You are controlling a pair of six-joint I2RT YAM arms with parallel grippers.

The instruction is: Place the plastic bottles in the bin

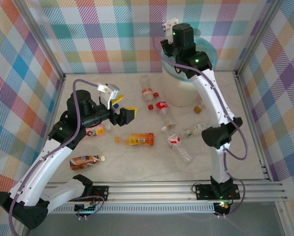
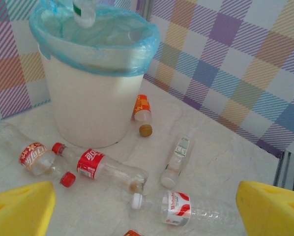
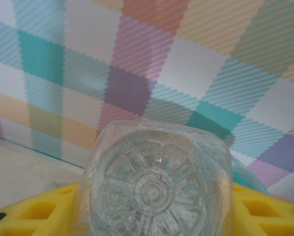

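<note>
My right gripper (image 3: 157, 219) is shut on a clear bottle (image 3: 159, 187) and I see the bottle's ribbed base end on. In the top view this gripper (image 1: 167, 49) hangs over the white bin (image 1: 184, 96) with its teal bag (image 2: 132, 59), and the held bottle (image 2: 83, 12) dangles above the opening. My left gripper (image 1: 125, 115) is open and holds nothing, its yellow fingers (image 2: 19, 209) wide apart above the table. Ahead of it lie a red-labelled bottle (image 2: 100, 167), a white-capped one (image 2: 181, 209) and a green-labelled one (image 2: 176, 157).
More bottles lie about: an orange one (image 1: 141, 139), one by my left arm (image 1: 95, 130), a brownish one (image 1: 85, 161), a clear red-labelled one (image 2: 34, 155) and an orange-labelled one (image 2: 143, 108) against the bin. Two bottles have red caps (image 2: 67, 179) (image 2: 145, 130). Checked walls (image 1: 19, 73) enclose the table.
</note>
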